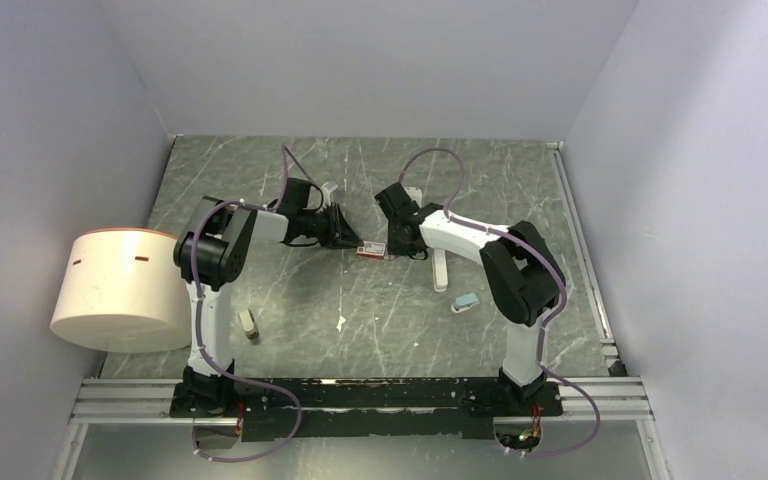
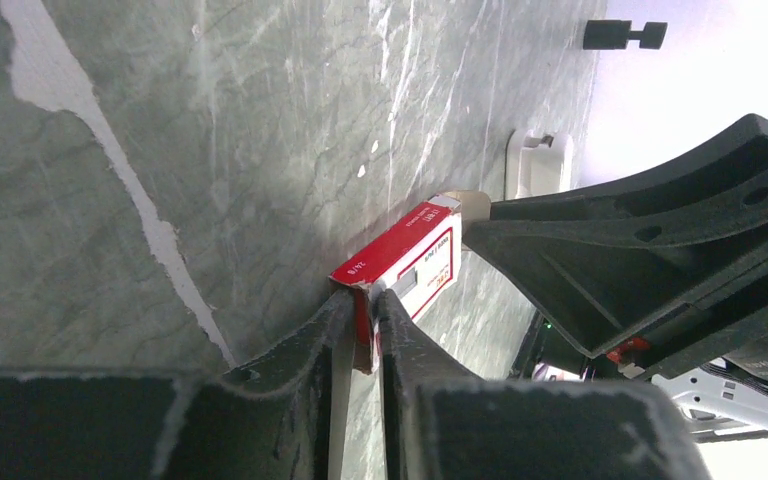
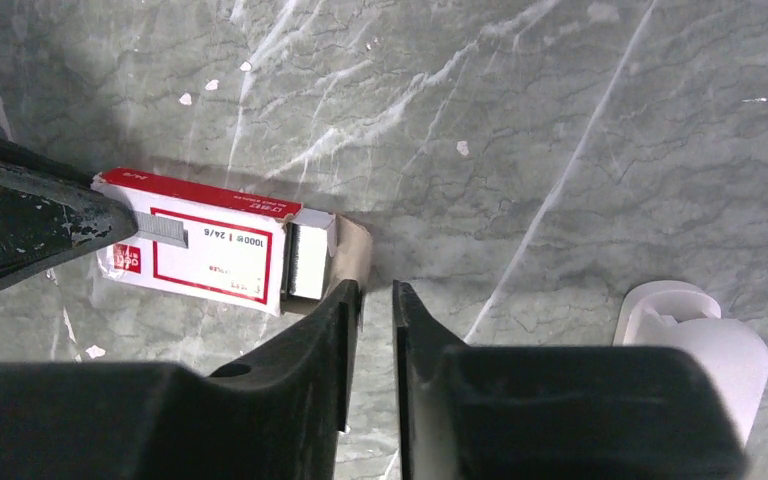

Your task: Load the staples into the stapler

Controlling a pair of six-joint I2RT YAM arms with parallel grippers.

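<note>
The staples [image 3: 307,262] show as a grey ribbed block in the open right end of the red-and-white box [image 3: 200,250], which lies on the table. My left gripper [image 2: 368,318] is shut on the box's left end flap, and it also shows in the top view [image 1: 354,243]. My right gripper [image 3: 377,292] stands at the box's open end with its jaws a narrow gap apart and nothing between them. Its left fingertip touches the brown flap [image 3: 352,245]. The beige stapler [image 1: 249,323] lies alone at the near left, far from both grippers.
A long white stapler [image 1: 440,268] lies just right of my right gripper; its end shows in the right wrist view [image 3: 690,340]. A small light-blue stapler [image 1: 465,302] sits nearer the right arm. A big white cylinder [image 1: 120,290] stands at the left edge.
</note>
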